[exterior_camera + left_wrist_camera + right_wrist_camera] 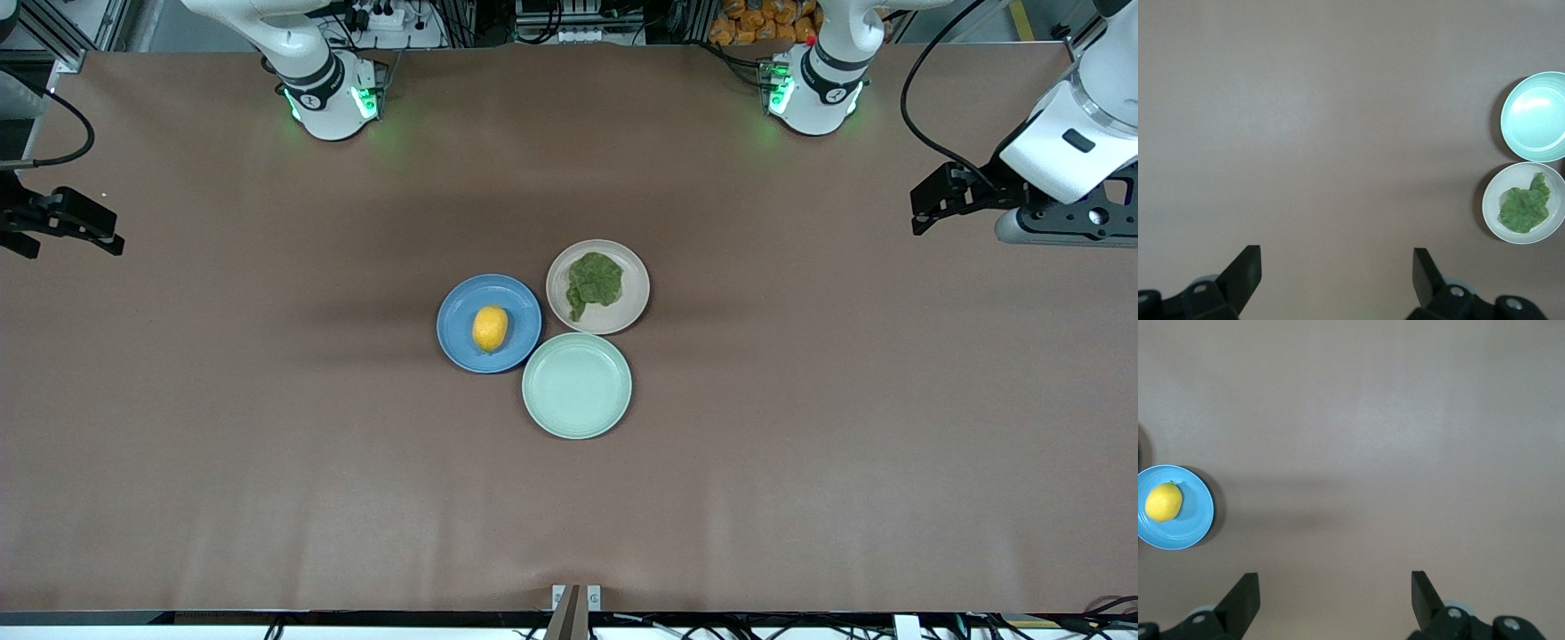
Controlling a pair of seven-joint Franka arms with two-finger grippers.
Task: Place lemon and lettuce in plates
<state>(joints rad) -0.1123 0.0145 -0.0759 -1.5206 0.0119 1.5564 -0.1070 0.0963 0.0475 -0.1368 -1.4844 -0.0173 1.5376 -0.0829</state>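
Lemon [490,328] is seen lying in the blue plate [456,307], and the lettuce [595,281] in the beige plate [633,277], beside an unused mint-green plate [577,386] nearer the front camera; the task is judged done. The lemon is judged firm, light and slippery, best gripped across its narrow middle; the lettuce soft and easily torn, best pinched near its stem. The left tool [1337,280] and the right tool [1335,600] are held wide open, nothing gripped, above bare counter [267,444] at their own ends, both waiting.
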